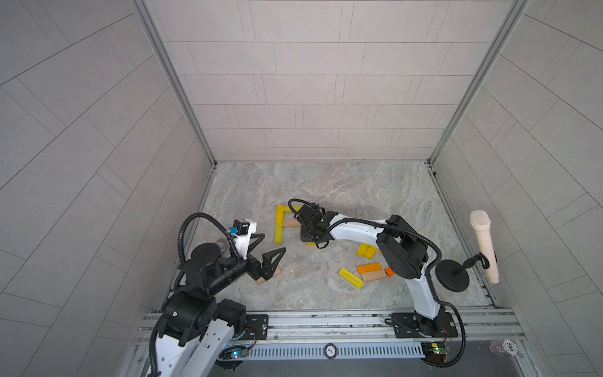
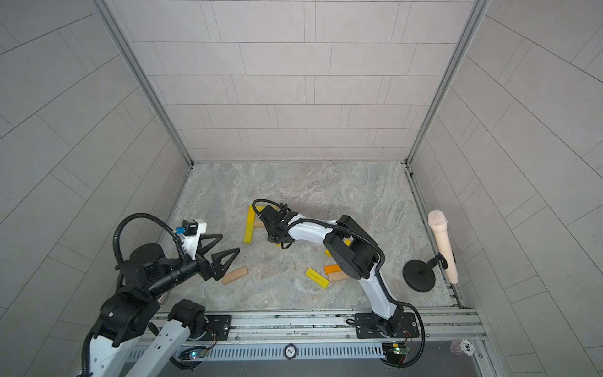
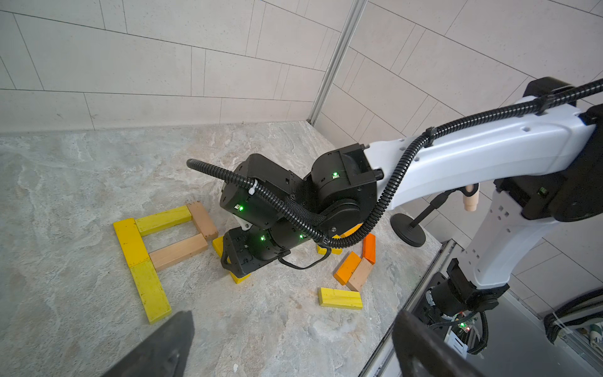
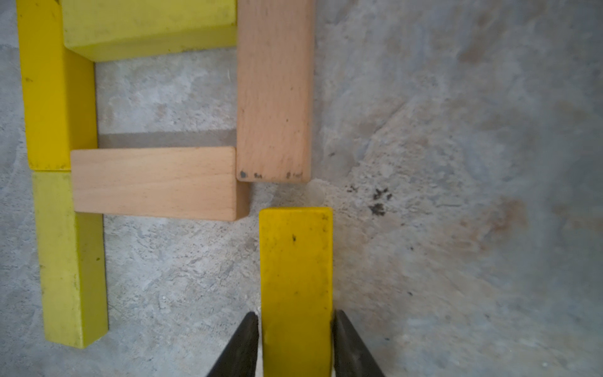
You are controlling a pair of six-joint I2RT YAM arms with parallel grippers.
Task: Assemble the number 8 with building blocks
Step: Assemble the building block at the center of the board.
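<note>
Five building blocks lie as part of the number 8 [image 3: 178,252]: two yellow bars [image 1: 279,225] end to end on one side, a yellow top bar [image 4: 148,27], a tan middle bar [image 4: 153,182] and a tan upright [image 4: 275,88]. My right gripper [image 4: 295,315] is shut on a yellow block [image 4: 295,277], its fingers against both long sides. That block's far end sits just short of the tan upright's end, with a small gap. In both top views the wrist hides this grip. My left gripper [image 1: 274,243] hangs open and empty, apart from the figure.
A tan block [image 2: 235,275] lies under the left gripper's fingers. Loose yellow [image 1: 350,278], orange [image 1: 368,267] and tan [image 1: 373,275] blocks lie near the right arm's base. A beige microphone [image 1: 484,248] stands on a black stand [image 1: 452,273] by the right wall.
</note>
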